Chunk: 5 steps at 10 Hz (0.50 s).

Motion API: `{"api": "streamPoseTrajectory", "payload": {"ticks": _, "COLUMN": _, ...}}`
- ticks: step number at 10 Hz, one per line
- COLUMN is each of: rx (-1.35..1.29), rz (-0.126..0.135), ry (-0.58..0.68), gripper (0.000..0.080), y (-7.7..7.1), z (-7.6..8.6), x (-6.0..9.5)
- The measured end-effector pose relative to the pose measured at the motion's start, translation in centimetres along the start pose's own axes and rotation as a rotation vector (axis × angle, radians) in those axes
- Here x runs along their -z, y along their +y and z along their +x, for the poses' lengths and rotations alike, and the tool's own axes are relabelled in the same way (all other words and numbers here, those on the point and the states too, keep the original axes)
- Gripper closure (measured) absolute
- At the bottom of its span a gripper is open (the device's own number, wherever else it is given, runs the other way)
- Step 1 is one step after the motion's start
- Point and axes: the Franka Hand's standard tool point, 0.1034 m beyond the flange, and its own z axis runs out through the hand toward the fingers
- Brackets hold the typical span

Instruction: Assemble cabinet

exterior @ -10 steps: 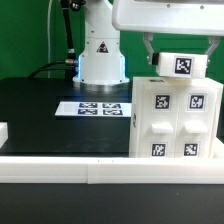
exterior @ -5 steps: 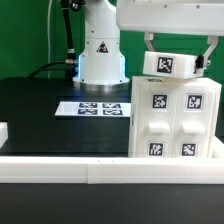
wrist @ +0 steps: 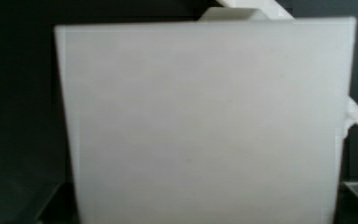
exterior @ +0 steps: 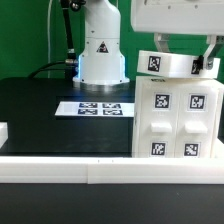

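You're working at a robotics lab bench: a black tabletop (exterior: 35,115) edged by a white border rail (exterior: 60,166), the marker board (exterior: 100,108) lying flat on it, square tags on the cabinet (exterior: 178,125), the arm's white base (exterior: 100,68) with its warning sticker (exterior: 100,46), and a green backdrop (exterior: 25,30) behind.

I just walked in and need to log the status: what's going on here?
The arm's claw grips a small white tagged block just over the top of the large white cabinet case at the exterior view's right. The block is slightly tilted; whether it touches the case cannot be told. The marker board lies apart from both.
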Motion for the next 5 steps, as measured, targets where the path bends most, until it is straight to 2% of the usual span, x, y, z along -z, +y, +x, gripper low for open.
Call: {"api": "streamPoseTrajectory", "payload": {"ticks": 5, "rx": -0.23, "rz": 0.005, "ry": -0.008, "gripper": 0.0232, "y": -0.14, "z": -0.23, "x": -0.02}}
